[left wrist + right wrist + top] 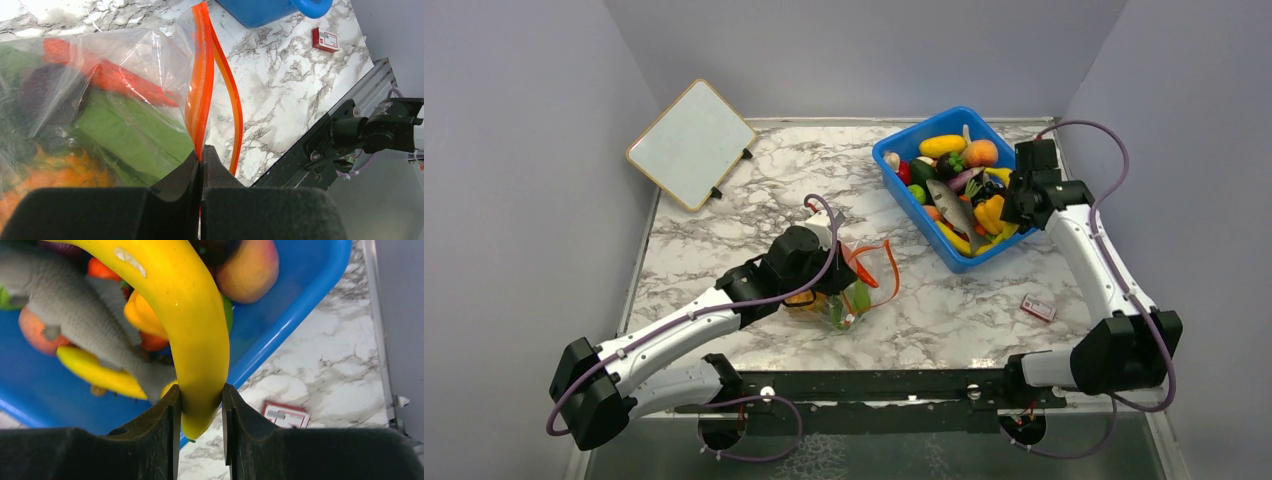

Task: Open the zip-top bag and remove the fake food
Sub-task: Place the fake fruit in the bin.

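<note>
Left claw (pixel 201 156): clamped tight on the zip-top bag (pixel 125 60), one lip of its red-orange zip strip (pixel 199 75) pinched between the pads while the other lip bows away to the right.
Right claw (pixel 200 396): narrow, gripping one end of a yellow banana (pixel 195 315) right at the rim of the blue bin (pixel 300 305), which is heaped with toy food and a grey fish (pixel 75 315).
Bag's spot: mid-tabletop, toward the near edge, mouth parted. A green leaf (pixel 135 130) and red and orange pieces show through the plastic.
Open room: bare marble tabletop (pixel 724 230) between bag and bin, and more up to the whiteboard (pixel 692 143) at far left. Walls close in on the left, back and right.
Left arm: low, stretched diagonally from its near-left base.
Right arm: up from the near-right base, reaching forward along the right edge.
Writing: small red-and-white packet (pixel 1038 308), print too small to read.
</note>
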{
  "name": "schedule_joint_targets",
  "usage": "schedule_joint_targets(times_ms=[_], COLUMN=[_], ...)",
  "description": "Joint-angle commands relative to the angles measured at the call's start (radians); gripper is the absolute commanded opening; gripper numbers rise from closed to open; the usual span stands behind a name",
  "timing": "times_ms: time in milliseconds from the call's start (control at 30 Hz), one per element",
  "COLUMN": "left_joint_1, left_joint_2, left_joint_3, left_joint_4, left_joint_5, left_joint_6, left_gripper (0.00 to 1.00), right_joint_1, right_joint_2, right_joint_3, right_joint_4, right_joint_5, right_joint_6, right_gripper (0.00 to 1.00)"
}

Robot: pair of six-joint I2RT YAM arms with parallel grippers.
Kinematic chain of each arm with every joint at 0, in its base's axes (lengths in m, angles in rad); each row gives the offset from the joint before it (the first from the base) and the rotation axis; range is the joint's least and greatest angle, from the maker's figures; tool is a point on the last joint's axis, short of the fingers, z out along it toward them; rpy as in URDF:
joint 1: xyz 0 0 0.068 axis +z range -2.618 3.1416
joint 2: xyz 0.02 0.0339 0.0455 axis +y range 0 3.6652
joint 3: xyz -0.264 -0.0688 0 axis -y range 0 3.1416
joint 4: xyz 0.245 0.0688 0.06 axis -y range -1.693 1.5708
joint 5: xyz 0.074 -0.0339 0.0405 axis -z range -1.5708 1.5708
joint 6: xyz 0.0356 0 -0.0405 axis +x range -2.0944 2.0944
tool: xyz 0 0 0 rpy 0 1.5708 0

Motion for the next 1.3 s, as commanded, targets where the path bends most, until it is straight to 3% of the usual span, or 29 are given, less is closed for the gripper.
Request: schedule_joint_targets(times_ms=[0, 200, 433, 500, 533, 600, 733, 933, 1100, 1267], left_joint_1=[-0.002, -0.002, -0.003, -0.003, -0.003, -0.002, -0.002, -0.002, -0.003, -0.002], left_joint_2=[-0.023, -0.002, -0.025, -0.037, -0.042, -0.044, -0.029, -0.011, -0.013, -0.014], left_joint_3=[0.008, 0.036, 0.013, 0.003, 0.000, -0.002, 0.006, 0.011, 0.006, 0.009], left_joint_4=[0.009, 0.028, 0.021, 0.019, 0.018, 0.016, 0.016, 0.022, 0.027, 0.025], left_joint_5=[-0.003, 0.001, 0.000, -0.010, -0.013, -0.013, -0.007, 0.003, 0.006, 0.013], left_joint_6=[0.005, 0.021, 0.003, 0.001, 0.000, 0.000, 0.000, 0.002, 0.001, 0.003], left_gripper=[0.00, 0.00, 0.00, 0.00, 0.00, 0.00, 0.00, 0.00, 0.00, 0.00], right_joint_1=[-0.063, -0.114, -0.155, -0.160, -0.162, -0.166, -0.166, -0.166, -0.166, -0.167], right_joint_2=[0.082, 0.244, 0.367, 0.352, 0.346, 0.336, 0.304, 0.208, 0.147, 0.234], right_joint_3=[0.091, 0.114, 0.142, 0.121, 0.114, 0.114, 0.142, 0.138, 0.077, 0.081], right_joint_4=[0.101, 0.163, 0.102, 0.115, 0.120, 0.120, 0.101, 0.140, 0.253, 0.322], right_joint_5=[-0.008, -0.015, 0.025, 0.043, 0.056, 0.055, -0.027, -0.027, -0.063, -0.108], right_joint_6=[-0.079, -0.098, -0.073, -0.068, -0.065, -0.065, -0.055, -0.041, -0.024, -0.004], right_gripper=[0.21, 0.24, 0.29, 0.55, 0.61, 0.63, 0.63, 0.61, 0.48, 0.39])
